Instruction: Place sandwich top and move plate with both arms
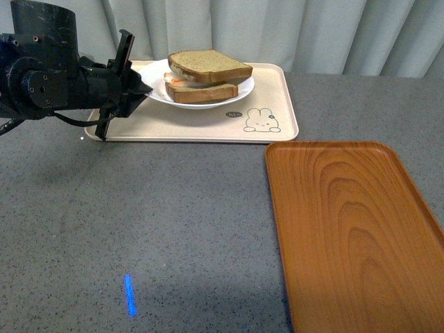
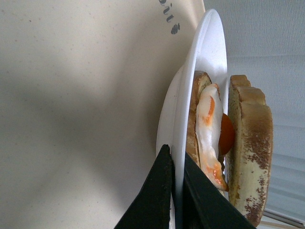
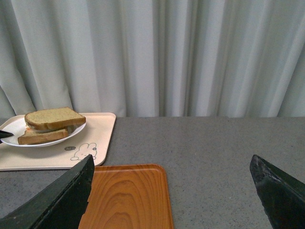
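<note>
Sandwich top [image 1: 209, 65] already sits on the egg slice [image 1: 201, 91], stacked on the plate [image 1: 239, 91], upper centre of the front frame, plate on the rabbit tray [image 1: 208, 125]. So placing looks done; the plate move is under way.

Left hand [image 1: 139, 87], upper left, is at the plate's left rim. Left wrist frame shows its fingers [image 2: 155, 195] narrowed onto the rim edge, one each side: pinch grip on the plate, clear of the bread.

Right hand [image 3: 171, 191] is wide, holding nothing, well away from the plate, over the near end of the wood tray [image 1: 354, 229], lower right on the grey surface [image 1: 139, 222].

Judgement: a one-sided rim pinch is holding the stack steady; the right hand isn't needed at the opposite rim.
</note>
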### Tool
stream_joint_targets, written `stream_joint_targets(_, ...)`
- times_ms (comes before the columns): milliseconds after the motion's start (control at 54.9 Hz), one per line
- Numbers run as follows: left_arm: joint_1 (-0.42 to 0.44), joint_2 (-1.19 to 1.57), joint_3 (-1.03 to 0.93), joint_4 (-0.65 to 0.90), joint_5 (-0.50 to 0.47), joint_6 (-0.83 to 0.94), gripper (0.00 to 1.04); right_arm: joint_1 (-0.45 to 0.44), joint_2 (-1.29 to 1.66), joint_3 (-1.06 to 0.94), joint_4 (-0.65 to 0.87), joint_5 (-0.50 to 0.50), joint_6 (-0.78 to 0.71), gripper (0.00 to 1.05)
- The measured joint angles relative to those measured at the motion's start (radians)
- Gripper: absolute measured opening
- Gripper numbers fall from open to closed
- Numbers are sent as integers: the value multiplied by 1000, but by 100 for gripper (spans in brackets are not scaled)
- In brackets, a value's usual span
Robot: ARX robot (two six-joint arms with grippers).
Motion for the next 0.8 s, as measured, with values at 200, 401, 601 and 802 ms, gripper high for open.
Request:
stream_joint_targets(200,18,-32,-67,26,-1,21,44,0,0,0,0,0,0,96)
stream_joint_targets(401,62,-157,-221,28,-25,48,79,0,0,0,0,0,0,96)
stream_joint_targets(601,135,-339,-407,-9,-99,126,98,0,0,0,0,0,0,96)
stream_joint_targets(802,184,-474,-676,327,-234,418,86,0,0,0,0,0,0,96)
